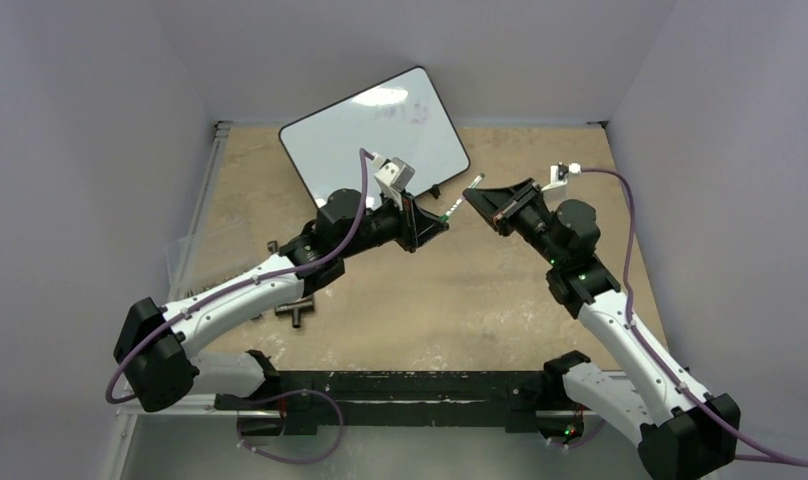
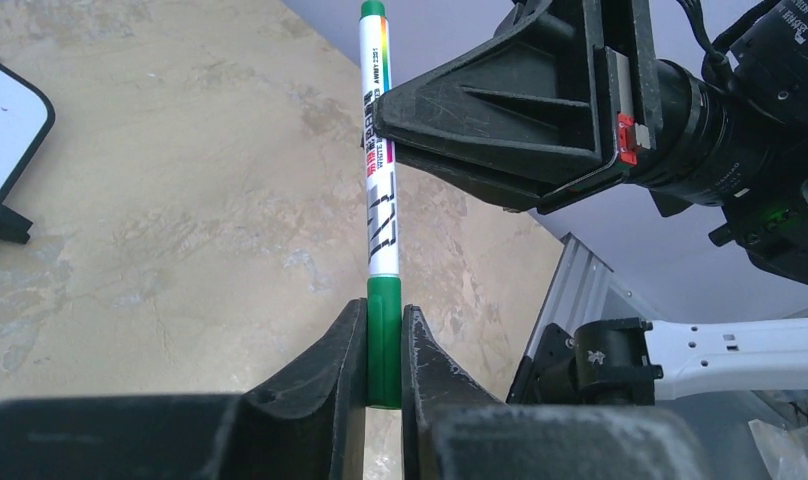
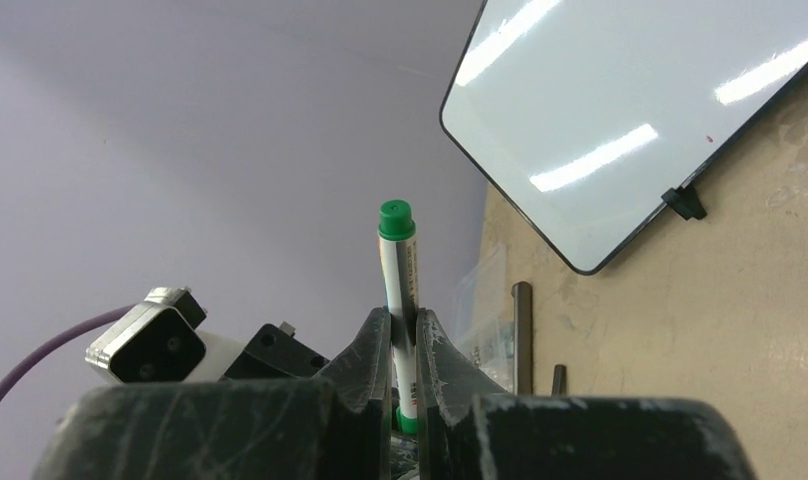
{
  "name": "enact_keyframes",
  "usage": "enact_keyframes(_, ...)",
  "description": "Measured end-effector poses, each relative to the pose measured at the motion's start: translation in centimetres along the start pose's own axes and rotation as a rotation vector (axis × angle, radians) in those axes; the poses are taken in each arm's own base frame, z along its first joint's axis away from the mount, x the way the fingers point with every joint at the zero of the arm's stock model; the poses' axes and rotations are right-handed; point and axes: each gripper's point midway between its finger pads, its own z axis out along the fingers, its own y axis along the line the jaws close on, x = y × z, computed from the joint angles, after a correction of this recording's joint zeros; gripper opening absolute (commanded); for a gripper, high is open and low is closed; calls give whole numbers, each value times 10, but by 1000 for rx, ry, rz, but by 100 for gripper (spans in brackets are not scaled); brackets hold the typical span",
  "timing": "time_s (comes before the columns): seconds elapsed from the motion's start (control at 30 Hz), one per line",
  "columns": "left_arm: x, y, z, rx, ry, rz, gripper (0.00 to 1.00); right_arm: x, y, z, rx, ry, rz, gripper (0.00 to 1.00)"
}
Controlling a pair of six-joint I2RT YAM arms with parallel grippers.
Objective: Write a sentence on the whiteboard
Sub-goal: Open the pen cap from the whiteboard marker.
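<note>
The whiteboard (image 1: 375, 135) stands tilted at the back of the table, its white face (image 3: 630, 110) blank apart from faint smudges; no sentence is in view on it. A white marker (image 2: 381, 180) with green ends hangs in the air between both arms. My left gripper (image 2: 384, 315) is shut on the marker's green cap. My right gripper (image 3: 401, 320) is shut on the white barrel (image 3: 398, 260), further along. In the top view the two grippers, left (image 1: 442, 222) and right (image 1: 470, 195), meet tip to tip in front of the board.
A black T-shaped piece (image 1: 298, 312) lies near the left arm. A clear plastic bag (image 1: 205, 250) sits at the table's left edge. Two dark rods (image 3: 521, 335) lie on the table beyond the right gripper. Lilac walls close in three sides.
</note>
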Motion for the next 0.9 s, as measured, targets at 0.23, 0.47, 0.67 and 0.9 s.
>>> enact_keyframes(0.23,-1,-2,-2,-3,36,26,0,9,0,2,-38,59,-63,28)
enact_keyframes(0.47,-8,-21,-12,59,113,120,0,33,12,-3,-122,207,-185,31)
enact_keyframes(0.67,-13,-31,-24,124,154,159,0,43,29,-14,-212,269,-276,27)
enact_keyframes(0.9,-26,-40,-36,205,188,193,0,58,49,-27,-343,367,-348,25)
